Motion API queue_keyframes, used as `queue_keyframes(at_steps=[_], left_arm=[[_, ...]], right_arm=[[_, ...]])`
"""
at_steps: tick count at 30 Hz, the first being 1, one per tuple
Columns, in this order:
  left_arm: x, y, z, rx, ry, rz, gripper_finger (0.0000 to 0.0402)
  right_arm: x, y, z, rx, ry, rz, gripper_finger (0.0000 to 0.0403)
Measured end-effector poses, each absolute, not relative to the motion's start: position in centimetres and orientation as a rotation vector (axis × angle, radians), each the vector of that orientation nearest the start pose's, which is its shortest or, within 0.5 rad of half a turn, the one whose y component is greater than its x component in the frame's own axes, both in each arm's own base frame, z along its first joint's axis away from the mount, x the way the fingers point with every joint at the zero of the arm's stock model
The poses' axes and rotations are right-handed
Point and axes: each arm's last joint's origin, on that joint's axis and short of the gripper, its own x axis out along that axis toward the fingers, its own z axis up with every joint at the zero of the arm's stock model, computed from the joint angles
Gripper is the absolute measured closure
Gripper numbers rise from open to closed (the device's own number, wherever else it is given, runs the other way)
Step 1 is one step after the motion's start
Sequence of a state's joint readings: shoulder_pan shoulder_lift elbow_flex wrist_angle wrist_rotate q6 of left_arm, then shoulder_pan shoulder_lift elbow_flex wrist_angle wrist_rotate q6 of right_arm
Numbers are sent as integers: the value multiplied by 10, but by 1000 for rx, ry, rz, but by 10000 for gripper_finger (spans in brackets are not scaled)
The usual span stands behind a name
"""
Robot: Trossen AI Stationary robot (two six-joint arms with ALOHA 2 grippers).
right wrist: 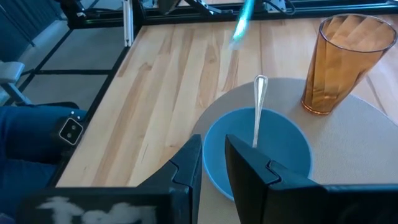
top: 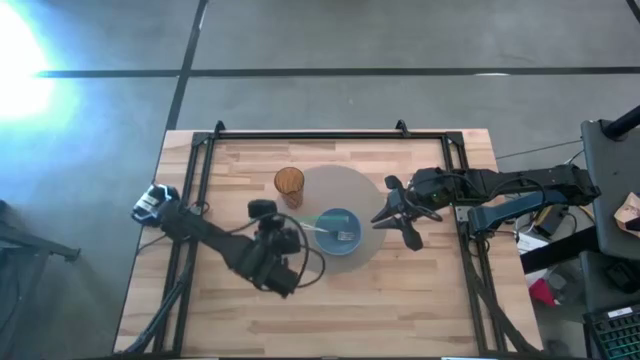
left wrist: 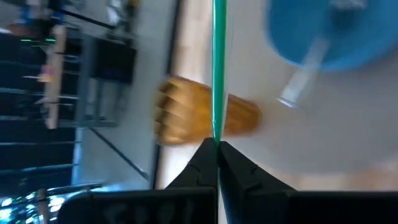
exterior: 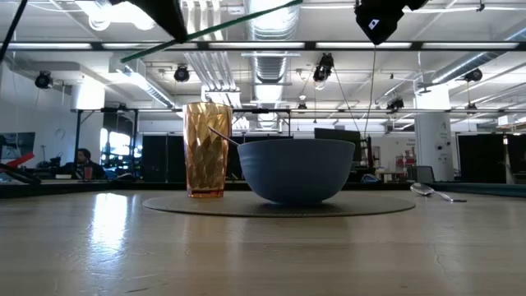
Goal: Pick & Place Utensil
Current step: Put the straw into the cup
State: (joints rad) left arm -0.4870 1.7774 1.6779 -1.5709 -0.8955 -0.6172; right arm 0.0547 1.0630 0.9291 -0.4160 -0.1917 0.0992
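The desk [top: 420,290] is a pale wooden top inside a dark frame, with a round grey mat [top: 375,195] near its middle. On the mat stand a blue bowl [top: 338,245] and, just beside it, an amber tumbler [top: 289,184].

Both arms reach over the mat. The left tool [left wrist: 217,148] is pressed together on a thin green utensil [left wrist: 218,62], pinching it at one end; the rod is held clear of the desk, above the bowl's near rim. The right tool [right wrist: 213,163] hangs to the right of the bowl with its fingers spread slightly and nothing between them.

Progress, as judged: one metal utensil [right wrist: 257,115] (fork or spoon cannot be told) already rests in the bowl, handle propped on the rim. The green utensil is picked up but not yet placed — release into a container remains. A spoon [exterior: 431,192] lies on the desk off the mat, untouched.

Differences between views:
- The low view alone shows that spoon, and the green utensil crossing high above the tumbler.
- The left wrist view alone confirms the pinch.
- The right wrist view shows the metal handle most plainly — also a blue-clad leg [right wrist: 31,140] of a person beside the desk.
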Motion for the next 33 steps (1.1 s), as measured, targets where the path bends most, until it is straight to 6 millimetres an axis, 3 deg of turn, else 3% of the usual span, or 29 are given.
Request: queue_keyframes(at_steps=[5, 11, 17, 25, 33], left_arm=[[280, -101, 339, 491, 944, 786, 402], [252, -76, 378, 331, 688, 919, 401], [230, -64, 395, 206, 471, 956, 401], [230, -56, 372, 132, 356, 939, 401], [234, -27, 341, -1, 296, 798, 401]], right_arm=[[224, 18, 311, 133, 561, 213, 335], [224, 18, 311, 132, 562, 213, 335], [224, 18, 311, 132, 562, 212, 335], [224, 18, 310, 132, 562, 212, 335], [224, 18, 310, 132, 562, 212, 335]])
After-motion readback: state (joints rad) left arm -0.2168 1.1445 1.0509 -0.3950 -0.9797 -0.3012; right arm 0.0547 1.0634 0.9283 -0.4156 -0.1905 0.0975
